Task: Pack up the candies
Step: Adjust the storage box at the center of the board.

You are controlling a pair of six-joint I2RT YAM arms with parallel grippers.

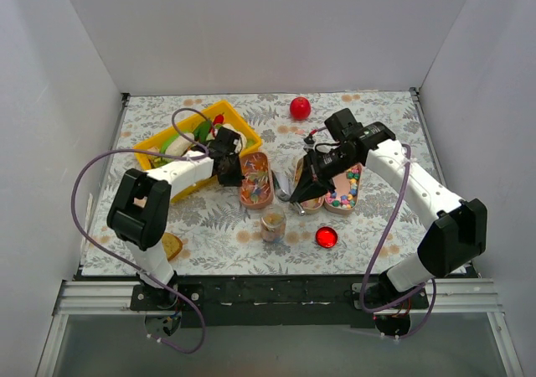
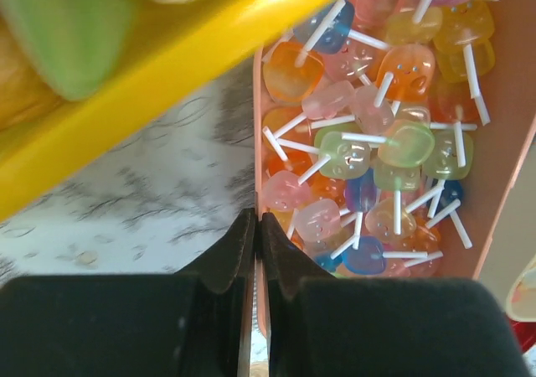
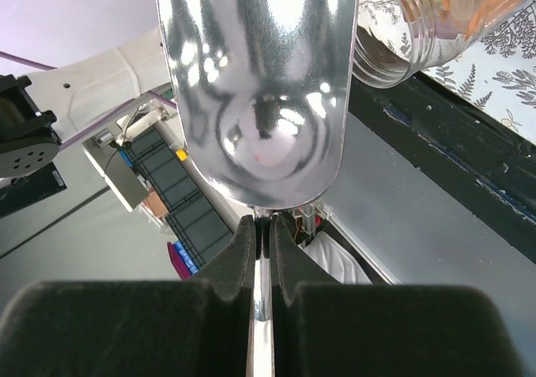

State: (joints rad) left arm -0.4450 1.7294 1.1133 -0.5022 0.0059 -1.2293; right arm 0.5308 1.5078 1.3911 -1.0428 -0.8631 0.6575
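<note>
My left gripper point(image 1: 229, 167) point(image 2: 255, 222) is shut on the side wall of a pink tray point(image 1: 266, 158) point(image 2: 258, 100) full of small translucent lollipop candies point(image 1: 253, 182) point(image 2: 377, 134). My right gripper point(image 1: 308, 182) point(image 3: 261, 224) is shut on the handle of a metal scoop point(image 1: 285, 189) point(image 3: 260, 84), which it holds tilted above the table between the two trays. A second pink tray point(image 1: 314, 207) beside it holds multicoloured bead candies point(image 1: 343, 191). A small clear jar point(image 1: 273, 226) point(image 3: 419, 21) with yellow-orange candies stands open in front of the trays.
The jar's red lid point(image 1: 326, 237) lies to the jar's right. A yellow tray point(image 1: 237, 121) point(image 2: 167, 67) of toy vegetables touches the lollipop tray's left side. A red ball point(image 1: 300, 107) sits at the back. A yellow-brown piece point(image 1: 172, 245) lies at the front left.
</note>
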